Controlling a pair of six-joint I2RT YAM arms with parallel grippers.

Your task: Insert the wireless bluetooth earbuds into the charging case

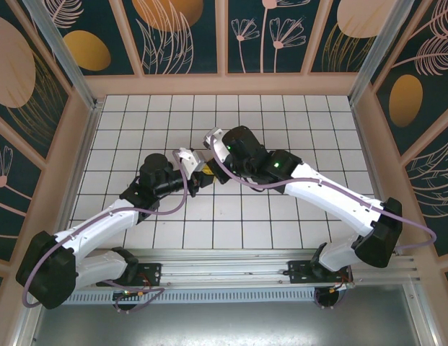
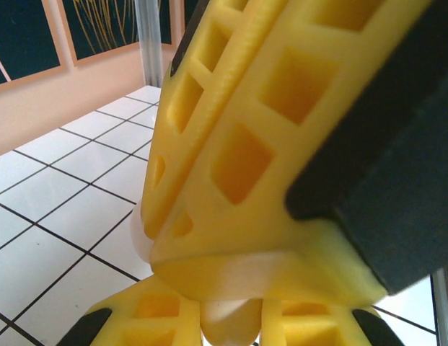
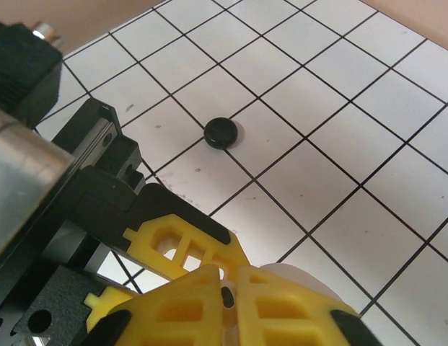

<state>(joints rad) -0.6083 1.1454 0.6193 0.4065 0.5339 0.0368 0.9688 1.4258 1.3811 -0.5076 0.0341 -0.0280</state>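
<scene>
Left gripper (image 2: 231, 333) clamped on case (image 2: 227, 321), right gripper (image 3: 229, 277) pinched shut just over it; can't tell if it holds an earbud. No earbud visibly seated; black disc (image 3: 220, 133) ahead

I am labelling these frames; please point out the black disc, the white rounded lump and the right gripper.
black disc (image 3: 221, 133), right wrist view, middle of its top face.
white rounded lump (image 3: 303, 280), right wrist view, curved edge beside the yellow fingers.
right gripper (image 3: 229, 282), right wrist view, midway between its fingertips.

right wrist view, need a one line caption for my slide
right claw shut close to a rounded white lump, a round black disc lying apart on the white tiled table
</scene>
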